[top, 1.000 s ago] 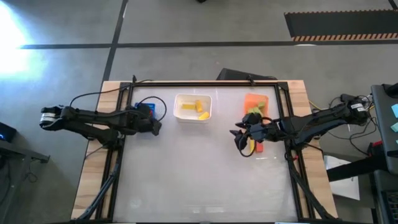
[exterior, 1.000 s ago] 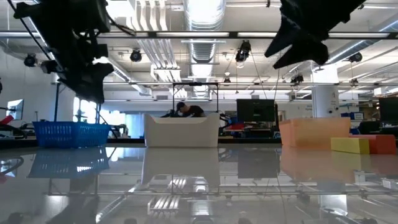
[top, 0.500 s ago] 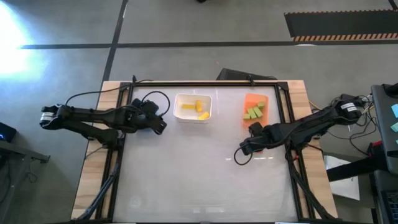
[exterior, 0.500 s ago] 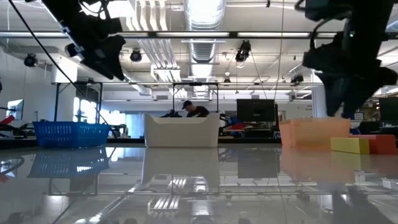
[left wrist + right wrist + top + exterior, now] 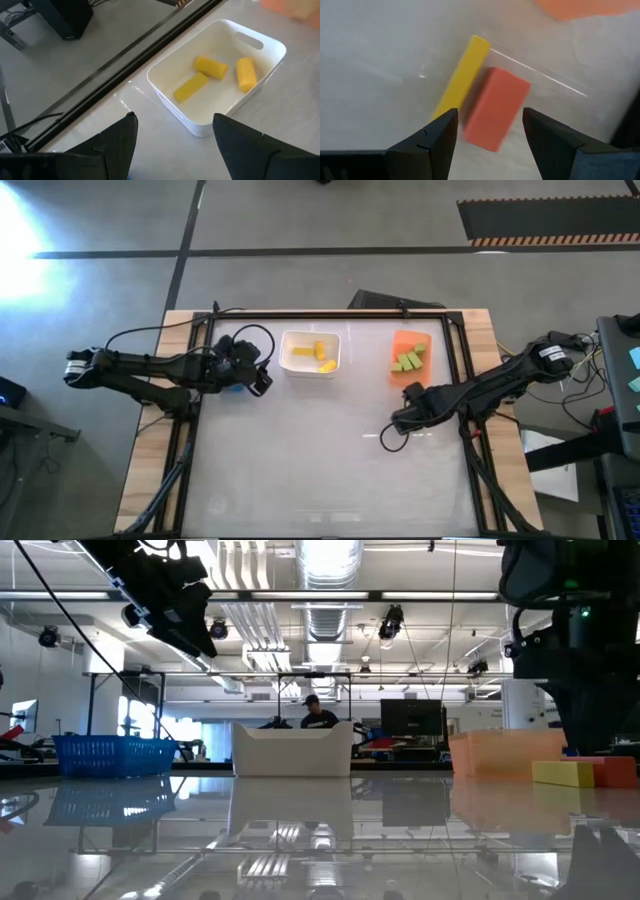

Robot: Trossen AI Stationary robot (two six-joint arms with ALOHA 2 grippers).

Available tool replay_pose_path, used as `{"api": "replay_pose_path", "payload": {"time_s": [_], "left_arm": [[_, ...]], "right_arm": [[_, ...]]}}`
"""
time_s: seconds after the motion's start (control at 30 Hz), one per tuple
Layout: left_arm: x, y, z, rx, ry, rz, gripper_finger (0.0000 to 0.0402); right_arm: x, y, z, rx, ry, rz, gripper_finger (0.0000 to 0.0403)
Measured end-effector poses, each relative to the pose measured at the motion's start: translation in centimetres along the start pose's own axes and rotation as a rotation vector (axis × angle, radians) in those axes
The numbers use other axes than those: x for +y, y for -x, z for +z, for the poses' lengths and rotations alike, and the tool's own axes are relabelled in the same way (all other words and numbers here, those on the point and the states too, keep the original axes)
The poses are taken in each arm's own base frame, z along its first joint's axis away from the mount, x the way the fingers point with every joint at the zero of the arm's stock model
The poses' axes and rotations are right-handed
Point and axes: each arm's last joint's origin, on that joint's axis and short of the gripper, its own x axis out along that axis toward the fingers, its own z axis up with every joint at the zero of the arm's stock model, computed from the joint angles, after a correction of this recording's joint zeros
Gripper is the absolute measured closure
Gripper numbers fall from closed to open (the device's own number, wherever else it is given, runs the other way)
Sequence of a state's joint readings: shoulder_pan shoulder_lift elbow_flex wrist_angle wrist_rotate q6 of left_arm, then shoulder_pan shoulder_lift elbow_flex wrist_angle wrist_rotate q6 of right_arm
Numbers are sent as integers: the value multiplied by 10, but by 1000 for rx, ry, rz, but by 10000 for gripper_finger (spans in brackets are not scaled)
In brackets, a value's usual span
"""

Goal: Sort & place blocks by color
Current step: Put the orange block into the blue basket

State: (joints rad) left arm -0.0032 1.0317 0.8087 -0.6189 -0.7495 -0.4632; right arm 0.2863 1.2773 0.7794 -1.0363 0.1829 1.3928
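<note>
I counted three rectangular plastic bins on the glossy surface (image 5: 320, 450): one blue mesh bin (image 5: 112, 754), one white bin (image 5: 220, 85) and one orange bin (image 5: 411, 356). Three small yellow blocks (image 5: 216, 75) lay in the white bin, and four light green blocks (image 5: 408, 361) in the orange one. Between my right pincer's (image 5: 490, 127) two fingers I saw one long yellow bar (image 5: 461, 77) and one red block (image 5: 496, 108), with a narrow gap between them. I had two pincers, the left pincer (image 5: 172, 132) facing the white bin.
</note>
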Motion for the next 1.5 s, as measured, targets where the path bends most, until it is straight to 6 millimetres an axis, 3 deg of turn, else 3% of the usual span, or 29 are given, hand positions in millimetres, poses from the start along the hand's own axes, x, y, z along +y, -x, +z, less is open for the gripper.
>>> {"api": "replay_pose_path", "payload": {"time_s": [0.53, 0.63, 0.8, 0.97, 1.23, 1.5], "left_arm": [[0, 0, 0, -6, 6, -3, 160], [-1, 0, 1, -9, 9, -4, 160], [-3, 1, 0, -14, 6, -16, 160], [-11, 7, 1, -50, 10, -72, 160], [-27, 22, -4, -95, -7, -182, 160], [-46, 39, -7, -184, 11, -324, 160]], "right_arm": [[-10, -28, -6, -18, -47, -18, 190], [-14, -32, -8, -21, -59, -34, 210], [-17, -35, -9, -28, -90, -53, 280], [-18, -33, -8, -22, -80, -64, 281], [-12, 3, -2, -32, -11, -105, 281], [12, 57, 7, -195, 166, 41, 281]]}}
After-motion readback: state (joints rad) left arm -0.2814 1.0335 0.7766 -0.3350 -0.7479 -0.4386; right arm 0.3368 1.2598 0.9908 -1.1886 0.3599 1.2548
